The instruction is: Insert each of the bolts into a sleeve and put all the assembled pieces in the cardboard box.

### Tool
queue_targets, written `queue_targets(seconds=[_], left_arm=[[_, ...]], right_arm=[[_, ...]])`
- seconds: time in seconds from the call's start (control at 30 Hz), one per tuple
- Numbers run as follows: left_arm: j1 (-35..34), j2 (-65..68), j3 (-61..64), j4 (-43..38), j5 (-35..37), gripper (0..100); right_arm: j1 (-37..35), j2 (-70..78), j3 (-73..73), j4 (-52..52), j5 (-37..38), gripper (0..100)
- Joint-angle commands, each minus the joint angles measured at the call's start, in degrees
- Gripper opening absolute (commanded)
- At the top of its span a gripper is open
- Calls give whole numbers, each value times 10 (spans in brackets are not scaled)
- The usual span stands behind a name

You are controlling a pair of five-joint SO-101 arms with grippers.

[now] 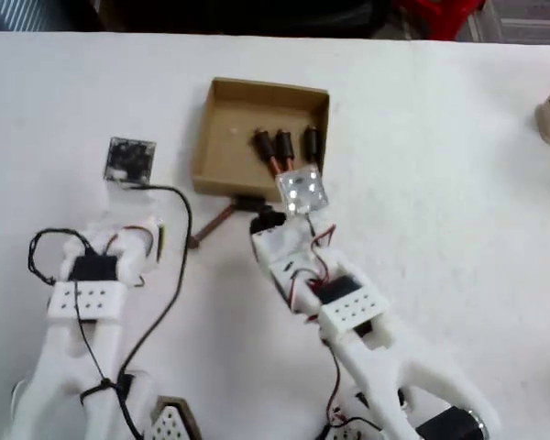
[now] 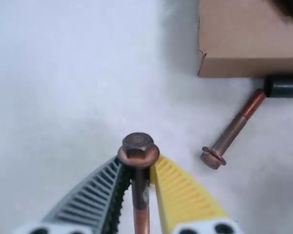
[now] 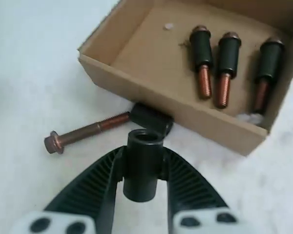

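Between the left fingers [image 2: 180, 190], pinched tight, sits a bolt [image 2: 138, 148], its shank end out of sight. Clamped in the right fingers [image 3: 190, 187] is a sleeve [image 3: 144, 146]; just beyond them lie another bolt [image 3: 83, 131], tip at a second sleeve [image 3: 151, 119], and the cardboard box [image 3: 176, 109].

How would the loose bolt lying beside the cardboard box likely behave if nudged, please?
The bolt looks like rigid metal, so it should not bend. Its round shank would probably roll, though the flanged head may swing it in an arc. A push could shift the sleeve at its tip.
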Motion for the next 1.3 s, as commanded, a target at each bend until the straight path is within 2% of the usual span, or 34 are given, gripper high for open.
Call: queue_targets(seconds=[0.0,0.1,0.23,0.37,0.47,0.57,0.73,1.0,1.27], left_arm=[[-9,-28,-4,-19,7,23],[-10,-28,-2,-32,7,23],[-11,-27,-1,-36,7,23],[-11,-27,-1,-36,5,23],[-11,-27,-1,-36,4,23],[-11,-30,12,-51,4,23],[-11,-30,31,-96,5,23],[-11,-30,59,-153,4,24],[-11,-30,60,-157,4,24]], right_arm=[[-25,-14,33,-152,-4,16],[-45,-14,61,-224,-4,16],[-64,0,62,-266,-4,16],[-72,112,16,-351,-4,16],[-68,231,-18,-469,-2,16],[-73,334,-21,-638,-1,16],[-91,430,9,-841,0,16],[-98,436,95,-960,0,16],[-98,436,191,-1025,0,16]])
